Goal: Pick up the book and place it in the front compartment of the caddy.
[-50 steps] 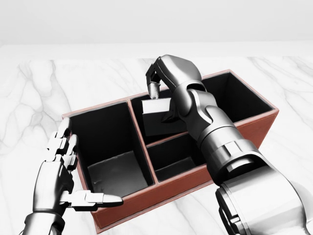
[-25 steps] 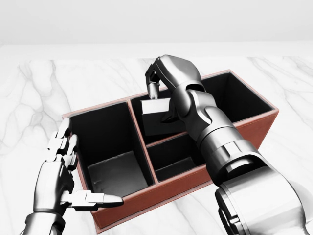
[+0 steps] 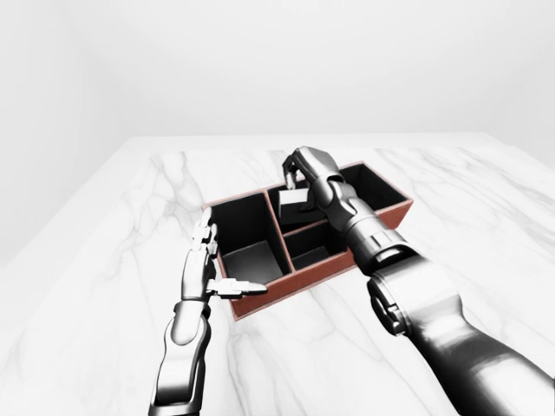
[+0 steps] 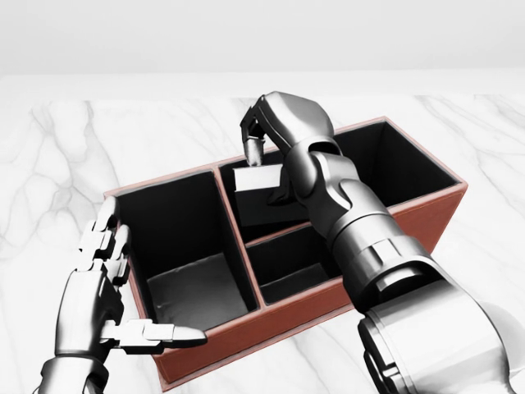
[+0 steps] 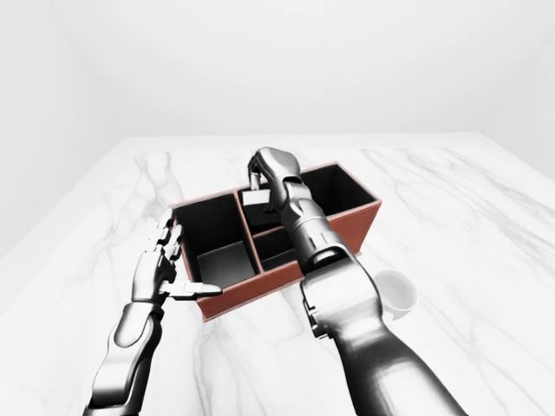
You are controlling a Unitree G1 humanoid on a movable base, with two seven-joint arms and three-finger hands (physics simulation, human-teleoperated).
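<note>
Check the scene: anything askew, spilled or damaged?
Nothing spilled or damaged. The caddy sits skewed on the table. The book hangs slightly tilted in the right hand over a middle compartment. The left hand rests open at the caddy's left end.

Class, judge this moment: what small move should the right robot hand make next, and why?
Probably lower the book into the far middle compartment. The right robot hand holds it above the far middle compartment of the caddy.
</note>
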